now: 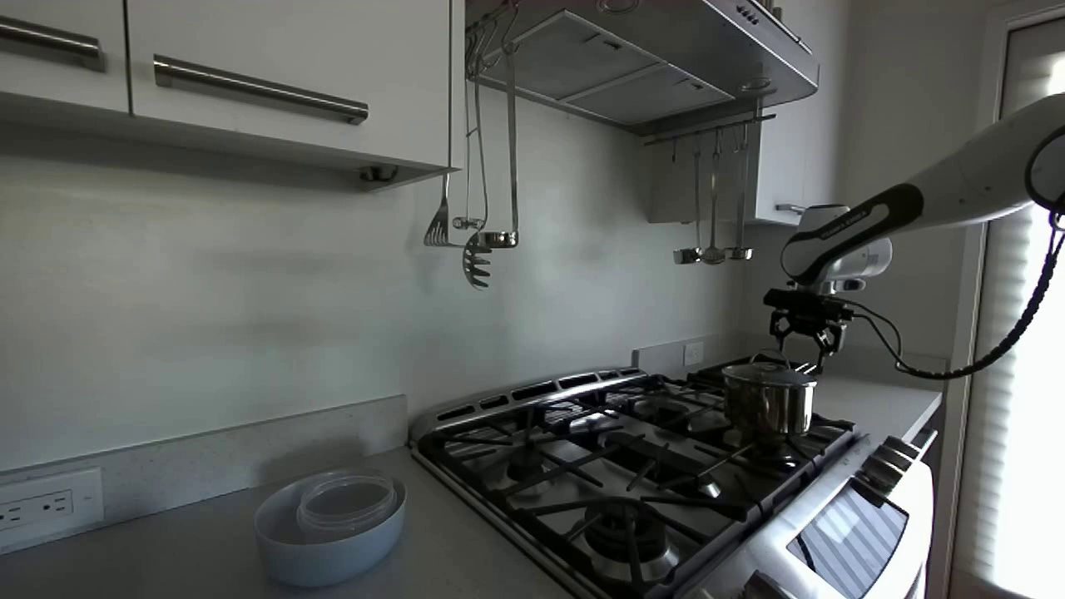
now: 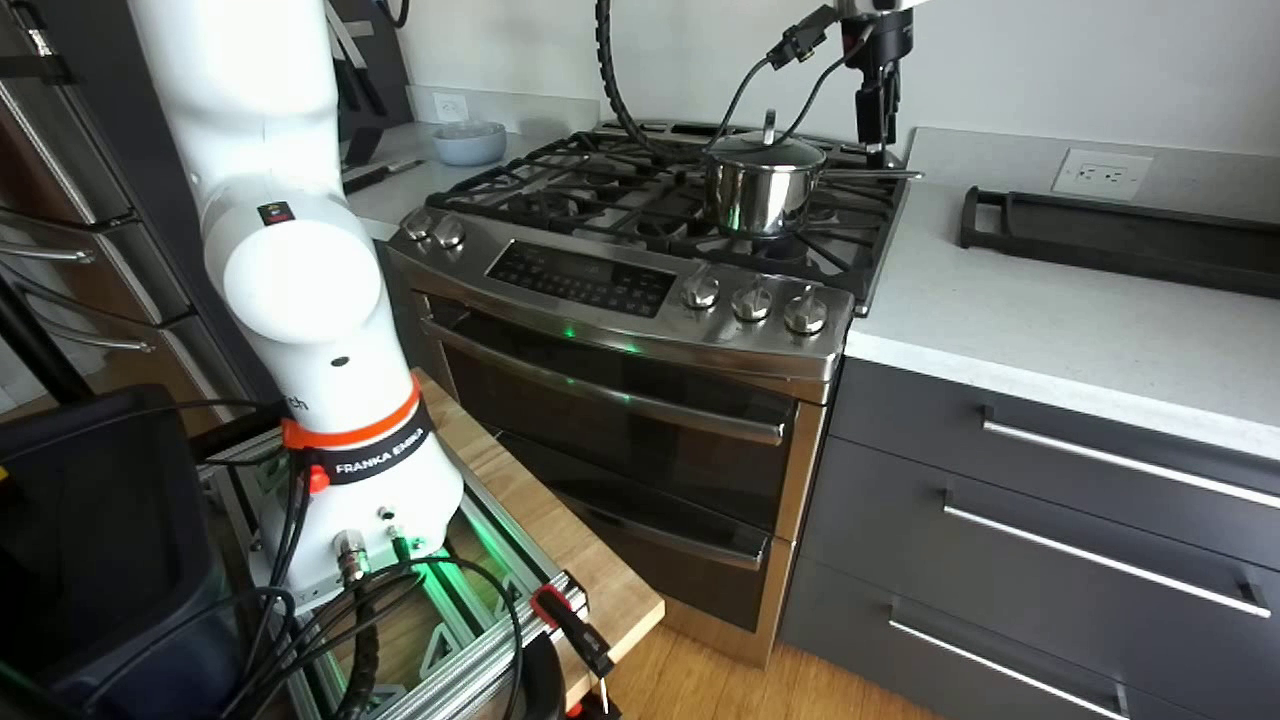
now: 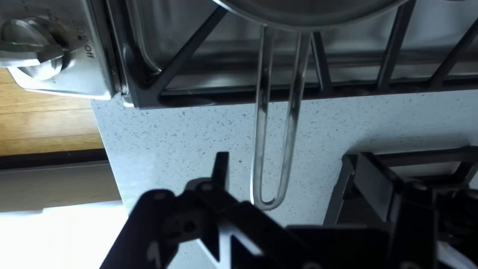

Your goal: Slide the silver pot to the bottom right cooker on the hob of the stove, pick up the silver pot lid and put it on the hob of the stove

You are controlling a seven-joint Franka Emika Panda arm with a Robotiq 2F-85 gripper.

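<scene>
Wrist view gives me the long looped handle (image 3: 261,116) end to end, reaching past the hob of the stove (image 3: 211,80) and out over the speckled tabletop (image 3: 201,144); my jaws stand wide apart, and the handle's end shows between them. Whether they touch it I cannot tell. At the top a curved metal rim (image 3: 283,26) shows in part. Both exterior views show me what that close look leaves out: the silver pot (image 2: 760,200) upright on the hob, the silver pot lid (image 2: 755,153) seated on it with its small loop sticking up, and my jaws near the handle. In an exterior view I find the bottom right cooker (image 2: 783,250), partly hidden beneath the pot, and a black tray (image 2: 1130,242) lying on the tabletop; my wrist camera catches just one end of that tray. In an exterior view I also see a clear round container (image 1: 345,507) inside a pale bowl (image 1: 329,553), and ladles (image 1: 497,240) hanging by the range hood (image 1: 616,66).
</scene>
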